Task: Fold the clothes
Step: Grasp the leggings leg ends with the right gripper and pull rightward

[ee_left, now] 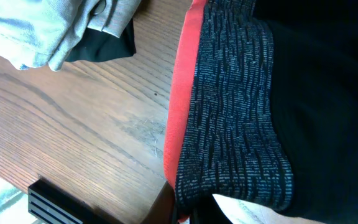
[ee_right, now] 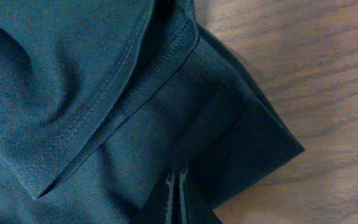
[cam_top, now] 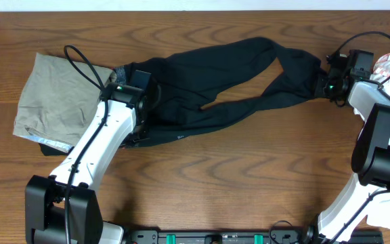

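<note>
- A pair of black soft-fabric trousers (cam_top: 229, 68) is laid out across the middle of the brown wooden worktop (cam_top: 215, 176), waist end to the left and leg ends to the right, with the two legs spread a bit so a sliver of wood is seen between them.
- The heather-grey waistband (ee_left: 235, 106) with its orange-red edge (ee_left: 182, 93) runs down the middle of the left wrist view, pulled up close to the camera.
- The left hand (cam_top: 141, 91) is parked on the waist end and clamped shut on the waistband; the fingers themselves can't really be made out in the close-up.
- The right hand (cam_top: 327, 85) is set at the far right, on the leg ends. Its fingers (ee_right: 176, 199) are pressed together with the dark hem fabric pinched between them.
- A folded khaki-grey garment (cam_top: 53, 102) is left at the left side, just beside the waist end.
- A bit of white fabric (cam_top: 388, 64) is seen at the right edge, behind the right arm.
</note>
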